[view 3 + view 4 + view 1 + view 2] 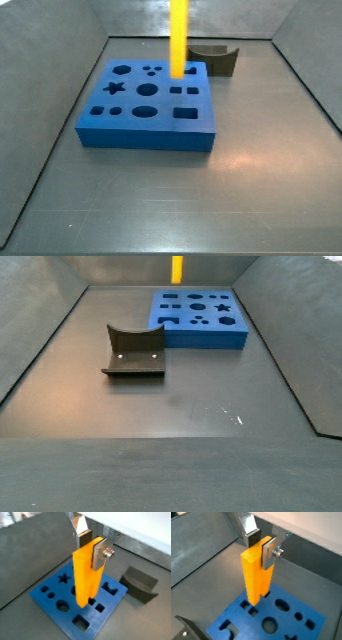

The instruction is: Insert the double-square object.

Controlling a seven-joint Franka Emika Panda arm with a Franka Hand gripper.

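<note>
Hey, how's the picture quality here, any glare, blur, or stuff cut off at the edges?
Both side views show soft glare patches on the grey floor, and both cut the double-square object off at the frame's top, hiding the gripper. In both wrist views the gripper and the yellow piece look fairly sharp, while the blue block is slightly soft.

End effector (89, 543) above block (144, 110), clasping double-square object (88, 574); holder (134, 351) beside block.
</note>
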